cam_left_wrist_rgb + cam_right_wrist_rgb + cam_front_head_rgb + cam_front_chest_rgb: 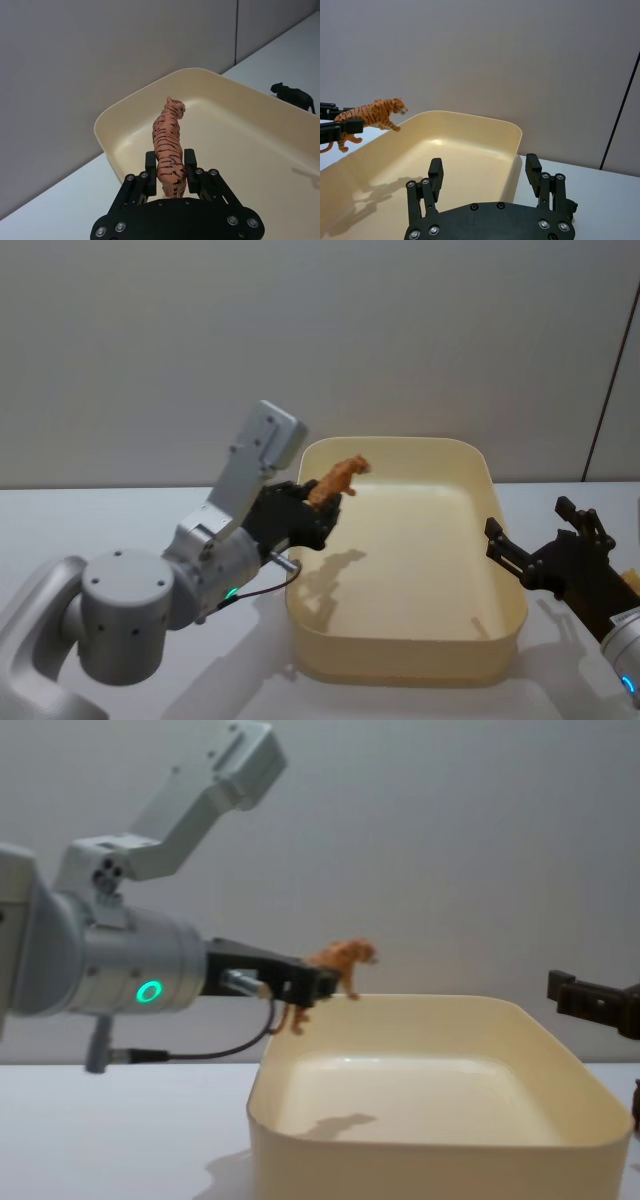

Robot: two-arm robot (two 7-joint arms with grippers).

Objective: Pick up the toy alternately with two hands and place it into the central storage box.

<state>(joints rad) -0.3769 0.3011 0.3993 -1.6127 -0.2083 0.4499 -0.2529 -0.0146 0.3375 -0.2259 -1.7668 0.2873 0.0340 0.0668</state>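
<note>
The toy is an orange tiger with black stripes [338, 480], and my left gripper [320, 505] is shut on its hindquarters. It hangs in the air over the left rim of the cream central storage box [400, 652], head pointing across the box. The left wrist view shows the tiger [169, 145] clamped between the black fingers [150, 162], with the box [101, 125] below. My right gripper [528, 518] hovers open just outside the box's right wall, nothing between its fingers [436, 172]. From the chest view, the tiger [340, 963] is a little above rim height.
A black animal figurine [295, 96] stands on the white table to the right of the box, near my right gripper. The inside of the box [445, 165] holds only the tiger's shadow. A grey wall runs behind the table.
</note>
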